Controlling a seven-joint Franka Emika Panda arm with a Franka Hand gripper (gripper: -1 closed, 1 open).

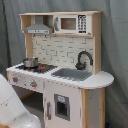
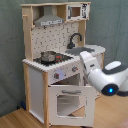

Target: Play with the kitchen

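In the second exterior view the arm (image 2: pixel 102 77) was nearest, white, with a blue light on its round joint, reaching from the second exterior view's right toward the front of the kitchen (image 2: pixel 55 65); its gripper end sat against the knob panel just above the oven door (image 2: pixel 67 102), fingers hidden, so open or closed could not be told. That door, white with a window, hung open and tilted outward under the stove. In the first exterior view a white arm part (image 1: pixel 15 110) filled the first exterior view's lower left corner, in front of the kitchen's (image 1: pixel 60 65) stove end. The kitchen stood upright on a wood floor (image 2: pixel 12 120) against a grey curtain (image 2: pixel 10 50) in both exterior views. Knobs (image 1: pixel 22 81) ran along the front panel below the stove. A small pot (image 1: pixel 30 62) sat on the hob, seen also in the second exterior view (image 2: pixel 48 56). The grey sink (image 1: pixel 71 74) lay beside the hob, black faucet (image 1: pixel 83 60) behind it. A lower white door (image 1: pixel 60 107) with a dark square stood shut under the sink. Behind was a tile-pattern backsplash (image 1: pixel 57 50), above it a hood (image 1: pixel 38 26) over the stove and a microwave (image 1: pixel 70 23) beside it on the top shelf
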